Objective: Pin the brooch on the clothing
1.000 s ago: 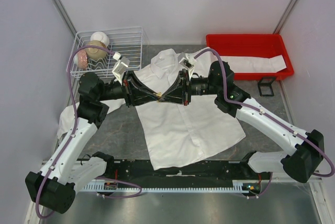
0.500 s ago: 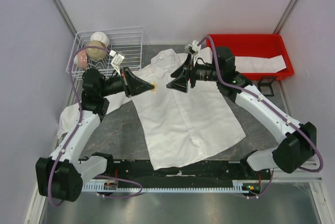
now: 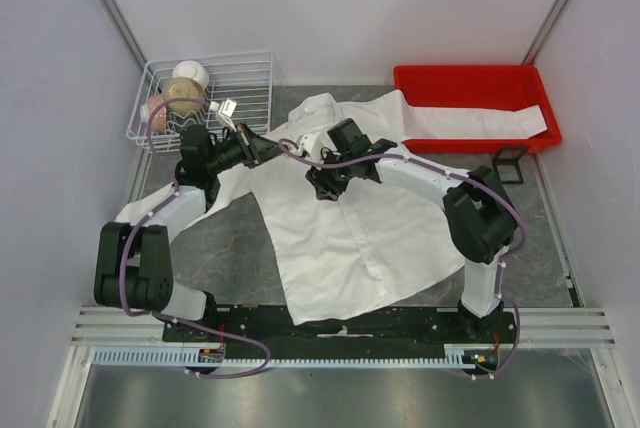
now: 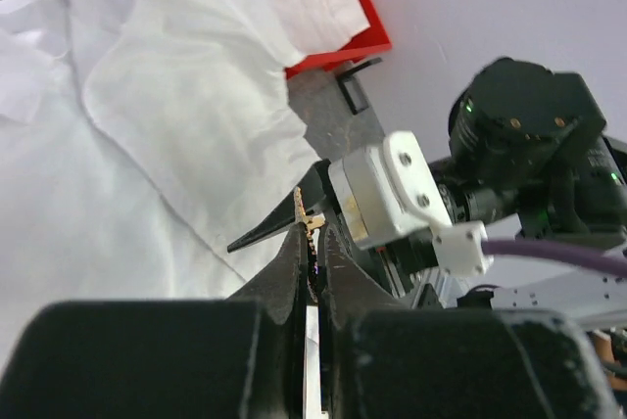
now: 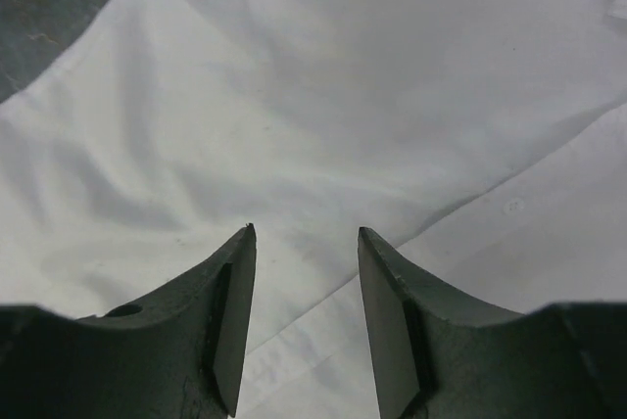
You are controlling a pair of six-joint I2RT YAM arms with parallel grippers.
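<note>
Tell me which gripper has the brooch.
The left gripper: its jaws are pinched shut on the gold brooch, while the right gripper hangs open, empty, over the white shirt.

Pale walls, mottled grey tabletop

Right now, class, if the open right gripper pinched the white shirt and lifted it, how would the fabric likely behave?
Probably floppy: the shirt lies in soft folds and wrinkles, so it would likely drape from the right gripper rather than hold shape. It looks thin, so probably light. If pushed, it would likely bunch up rather than slide whole.
</note>
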